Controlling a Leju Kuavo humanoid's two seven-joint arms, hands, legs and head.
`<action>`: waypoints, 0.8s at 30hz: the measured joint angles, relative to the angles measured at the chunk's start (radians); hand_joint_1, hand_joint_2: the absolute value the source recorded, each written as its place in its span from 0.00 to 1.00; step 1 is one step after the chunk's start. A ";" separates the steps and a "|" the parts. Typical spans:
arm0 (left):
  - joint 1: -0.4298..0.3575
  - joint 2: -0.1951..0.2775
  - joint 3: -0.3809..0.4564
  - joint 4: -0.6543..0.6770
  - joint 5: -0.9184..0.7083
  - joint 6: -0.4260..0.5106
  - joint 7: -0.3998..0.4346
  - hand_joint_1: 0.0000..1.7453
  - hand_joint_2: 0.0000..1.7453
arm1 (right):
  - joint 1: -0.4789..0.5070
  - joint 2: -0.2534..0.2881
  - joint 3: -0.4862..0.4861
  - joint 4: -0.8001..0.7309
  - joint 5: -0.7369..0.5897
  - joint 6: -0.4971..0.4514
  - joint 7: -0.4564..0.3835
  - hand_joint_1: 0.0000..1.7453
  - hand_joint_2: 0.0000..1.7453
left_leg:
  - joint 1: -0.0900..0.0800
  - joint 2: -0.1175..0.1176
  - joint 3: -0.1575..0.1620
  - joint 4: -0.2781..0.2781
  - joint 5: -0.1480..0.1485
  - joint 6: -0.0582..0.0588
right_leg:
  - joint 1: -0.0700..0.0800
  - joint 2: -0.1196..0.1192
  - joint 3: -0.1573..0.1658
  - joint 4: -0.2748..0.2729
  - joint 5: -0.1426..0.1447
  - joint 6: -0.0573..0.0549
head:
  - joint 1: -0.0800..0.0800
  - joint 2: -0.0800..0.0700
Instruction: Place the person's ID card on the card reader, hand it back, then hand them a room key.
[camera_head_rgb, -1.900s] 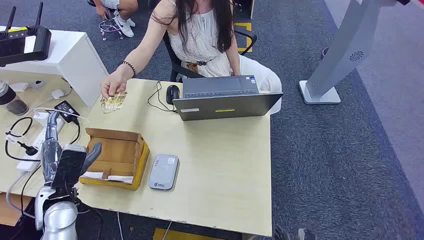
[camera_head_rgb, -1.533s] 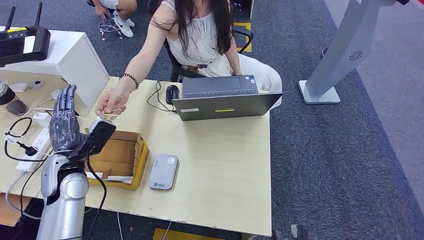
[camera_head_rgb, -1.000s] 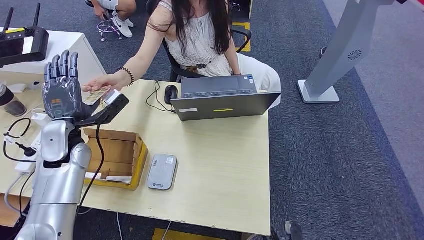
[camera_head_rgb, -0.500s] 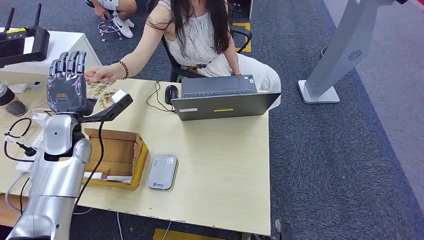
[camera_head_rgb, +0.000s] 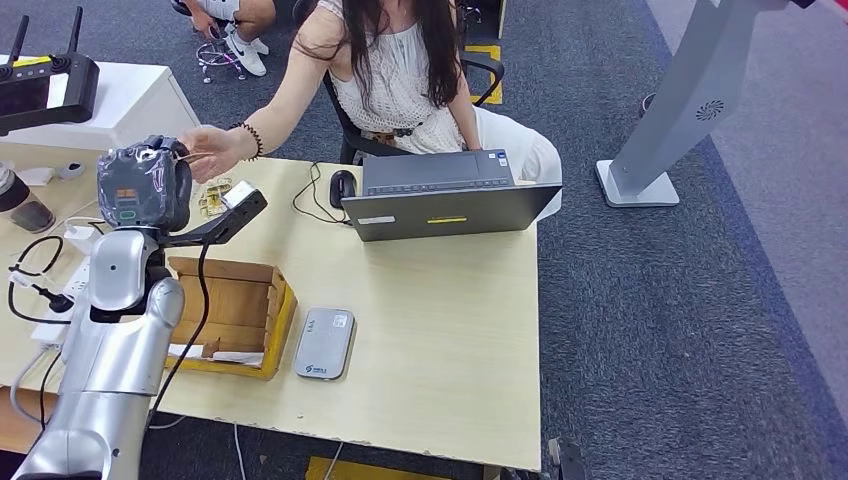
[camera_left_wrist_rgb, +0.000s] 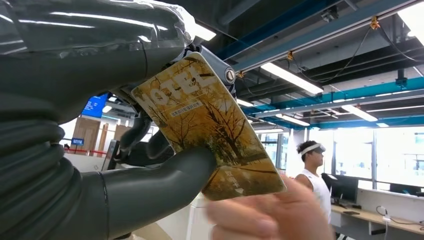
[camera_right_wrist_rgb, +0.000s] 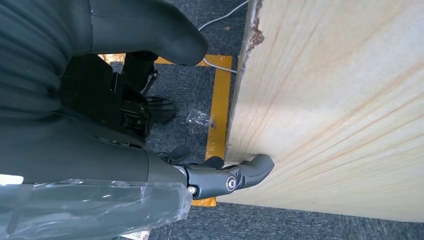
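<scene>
My left hand (camera_head_rgb: 145, 185) is raised over the table's far left corner, fingers curled in. In the left wrist view it (camera_left_wrist_rgb: 75, 100) pinches a yellow autumn-print card (camera_left_wrist_rgb: 210, 125) marked HOTEL between thumb (camera_left_wrist_rgb: 165, 175) and fingers. The seated person's fingers (camera_left_wrist_rgb: 270, 215) still hold the card's other end; their hand (camera_head_rgb: 205, 150) meets mine. The grey card reader (camera_head_rgb: 325, 343) lies flat near the table's front, beside an open cardboard box (camera_head_rgb: 230, 310). My right hand (camera_right_wrist_rgb: 150, 170) hangs low beside the table's edge (camera_right_wrist_rgb: 325, 100), fingers apart, holding nothing.
An open laptop (camera_head_rgb: 450, 195) and a mouse (camera_head_rgb: 345, 185) sit in front of the person. Cables, a power strip and a bottle (camera_head_rgb: 20, 200) crowd the left side table. A white box (camera_head_rgb: 140, 110) stands behind my left hand. Bare tabletop (camera_head_rgb: 430, 320) lies right of the reader.
My left arm rose from beside the box toward the person's outstretched hand. Its fingers stood spread upright, then curled down onto the card the person brought to it.
</scene>
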 joint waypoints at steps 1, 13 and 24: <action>0.000 0.000 0.000 0.000 0.005 -0.002 -0.003 1.00 1.00 | 0.000 0.000 0.001 0.000 -0.001 0.000 0.000 0.00 1.00 | 0.000 0.000 0.000 0.000 0.000 0.000 | 0.000 0.000 0.000 0.000 0.000 0.000 | 0.000 0.000; 0.093 -0.064 -0.067 -0.048 -0.006 -0.012 -0.040 1.00 1.00 | 0.001 0.003 0.019 0.000 -0.027 -0.007 0.003 0.00 1.00 | 0.000 0.000 0.000 0.000 0.000 0.000 | 0.000 0.000 0.000 -0.001 0.000 0.000 | 0.000 0.000; 0.270 -0.170 -0.319 -0.124 -0.064 -0.158 -0.016 1.00 1.00 | 0.001 0.010 0.028 0.000 -0.057 -0.022 0.009 0.00 1.00 | 0.000 0.000 0.000 0.000 0.000 0.000 | 0.000 0.000 -0.001 -0.001 0.000 0.000 | 0.000 0.000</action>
